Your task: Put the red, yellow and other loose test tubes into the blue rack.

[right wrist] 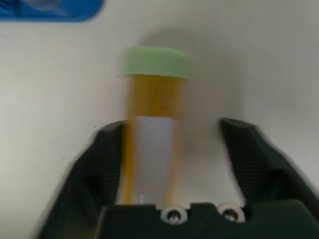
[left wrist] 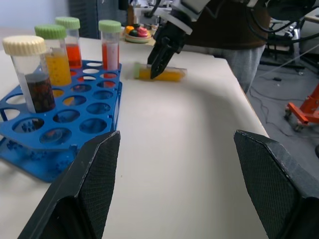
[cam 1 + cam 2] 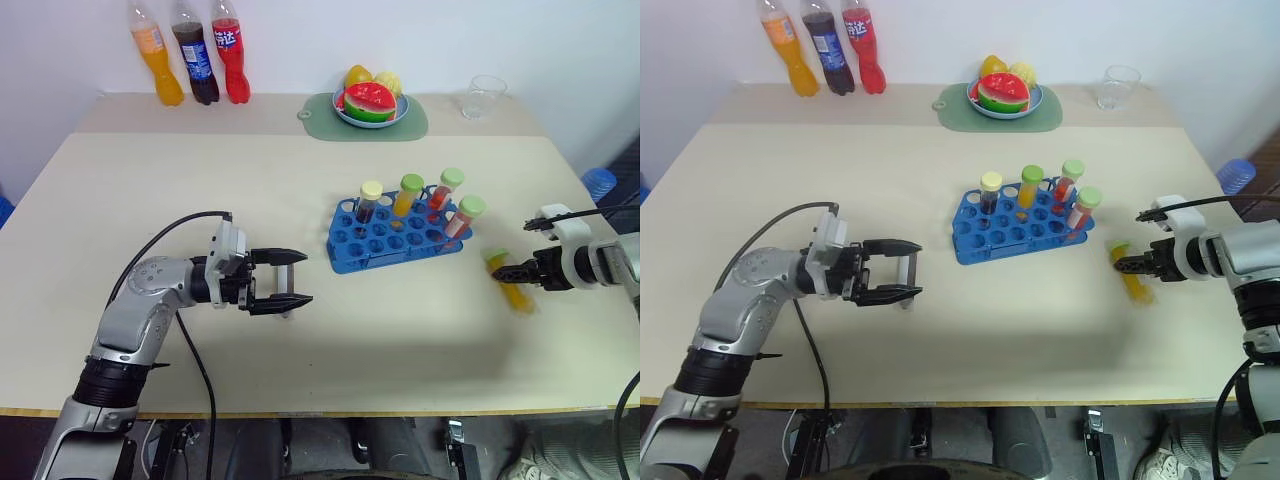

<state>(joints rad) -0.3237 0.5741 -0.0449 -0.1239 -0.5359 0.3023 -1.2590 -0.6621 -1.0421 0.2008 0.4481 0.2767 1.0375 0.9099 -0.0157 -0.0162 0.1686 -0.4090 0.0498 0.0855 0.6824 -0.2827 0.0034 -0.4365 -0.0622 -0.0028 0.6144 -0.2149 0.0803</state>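
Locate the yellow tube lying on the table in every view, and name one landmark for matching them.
Left eye view: yellow tube right of the blue rack, at the right gripper.
Right eye view: same spot, beside the rack's right end.
Left wrist view: lying beyond the rack, under the right gripper.
Right wrist view: centre, between the fingers.
Shared landmark: the blue rack.

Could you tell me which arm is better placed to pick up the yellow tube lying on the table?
The right. The right gripper already straddles the yellow tube, lying right of the blue rack. The left gripper hangs open on the rack's far side.
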